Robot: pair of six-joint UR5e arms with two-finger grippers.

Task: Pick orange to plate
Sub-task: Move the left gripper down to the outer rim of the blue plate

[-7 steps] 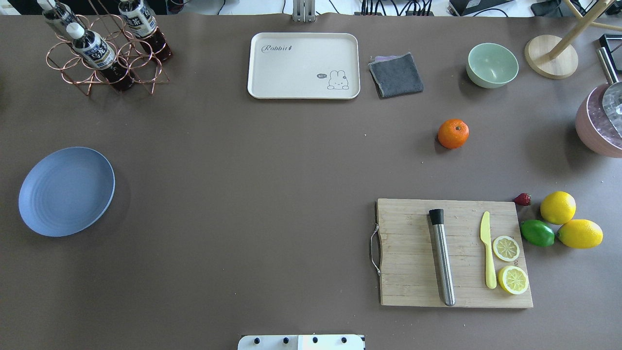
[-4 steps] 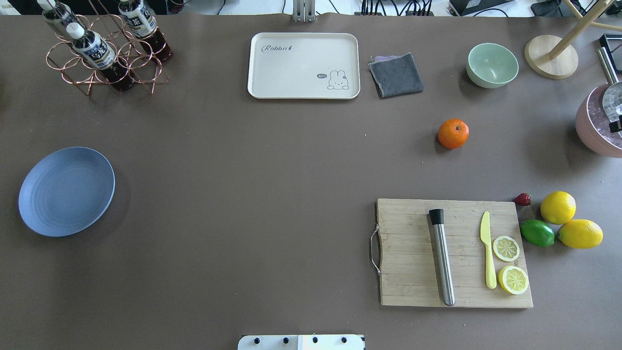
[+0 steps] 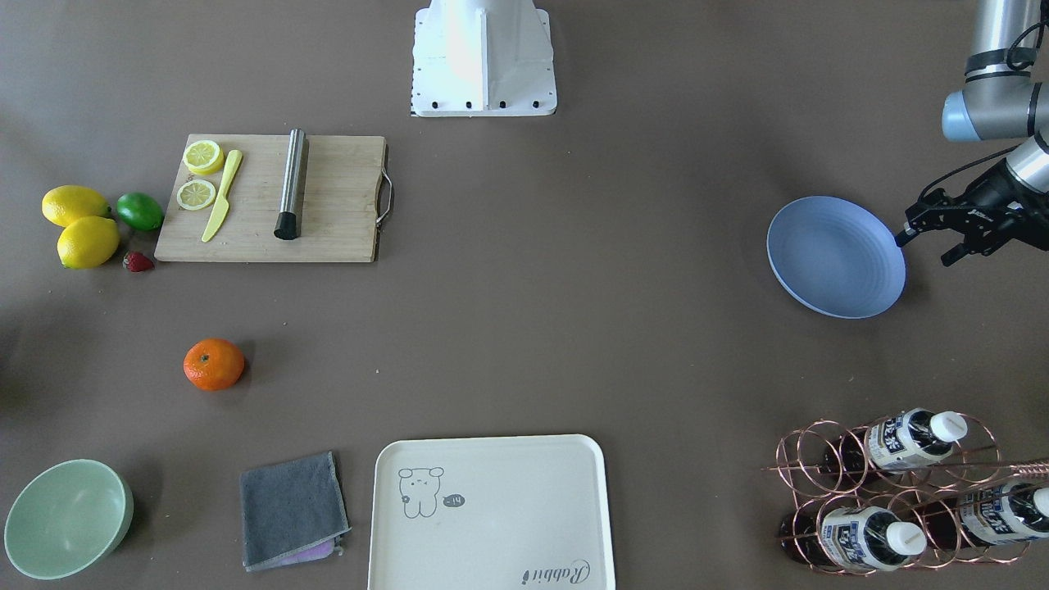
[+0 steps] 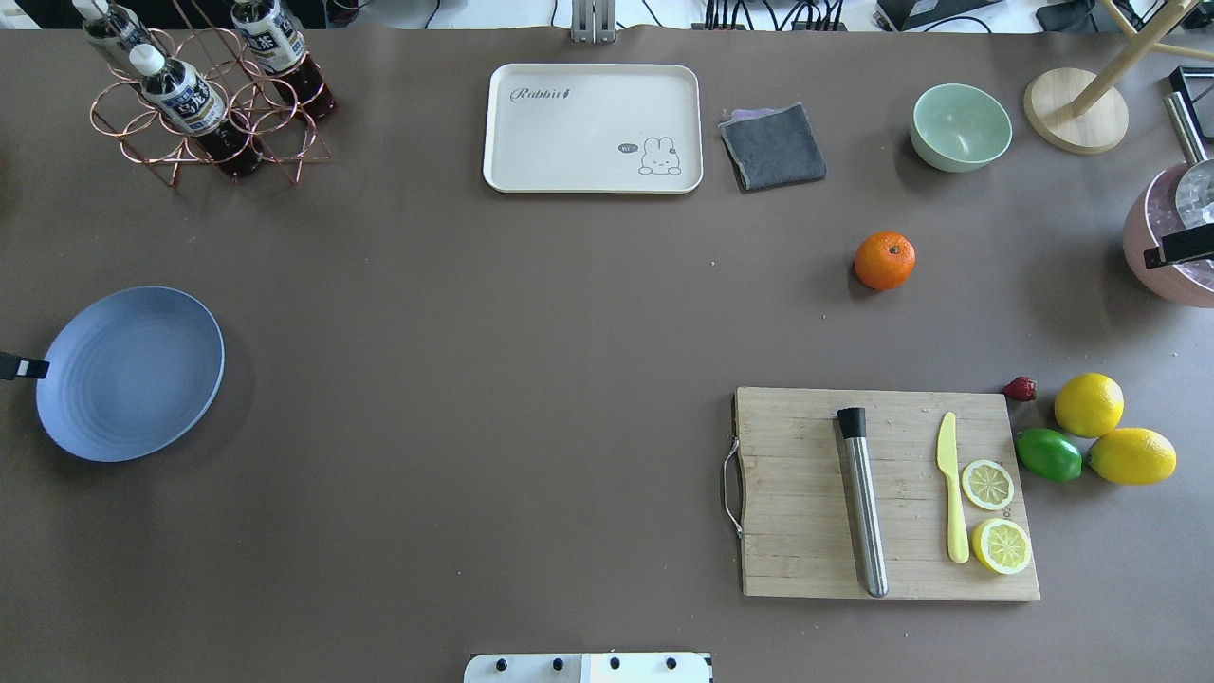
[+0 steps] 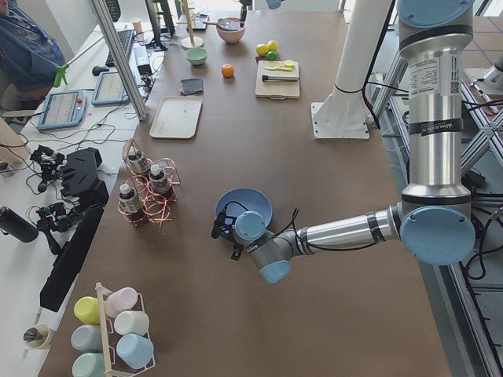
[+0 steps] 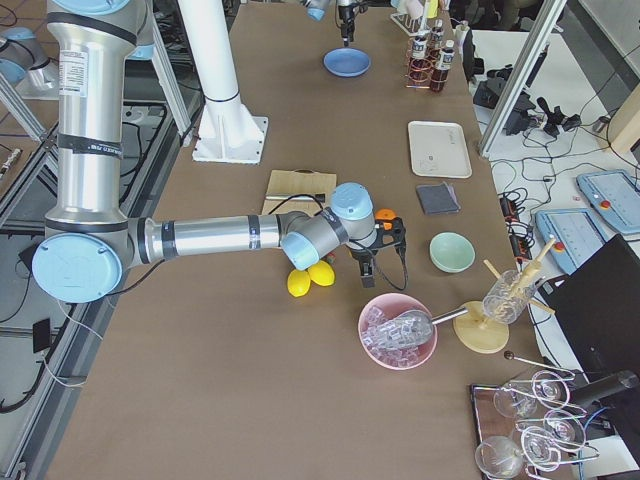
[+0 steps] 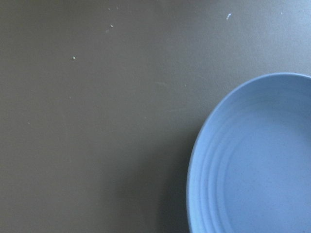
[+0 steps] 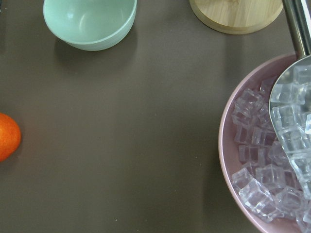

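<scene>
The orange (image 4: 884,261) rests alone on the brown table at the right, between the green bowl and the cutting board; it also shows at the left edge of the right wrist view (image 8: 7,137). Far across at the left lies the blue plate (image 4: 130,374), holding nothing. My left gripper (image 3: 924,248) hovers just outside the plate's (image 3: 836,256) outer rim with its fingers spread open and nothing between them. Only one dark finger of my right gripper (image 4: 1179,249) pokes in at the right edge, above the pink bowl and well right of the orange; its state is unclear.
A pink bowl of ice cubes (image 4: 1168,249) with a metal scoop sits at the right edge. A wooden cutting board (image 4: 887,493) carries a steel muddler, a yellow knife and lemon slices. Lemons (image 4: 1089,405), a lime (image 4: 1049,454), a green bowl (image 4: 960,126), a grey cloth (image 4: 773,145), a cream tray (image 4: 593,128) and a bottle rack (image 4: 204,90) stand around.
A left fingertip has come into the overhead view at its left edge beside the plate. The right gripper's finger has slid in from the right edge over the pink bowl. The orange has not moved.
</scene>
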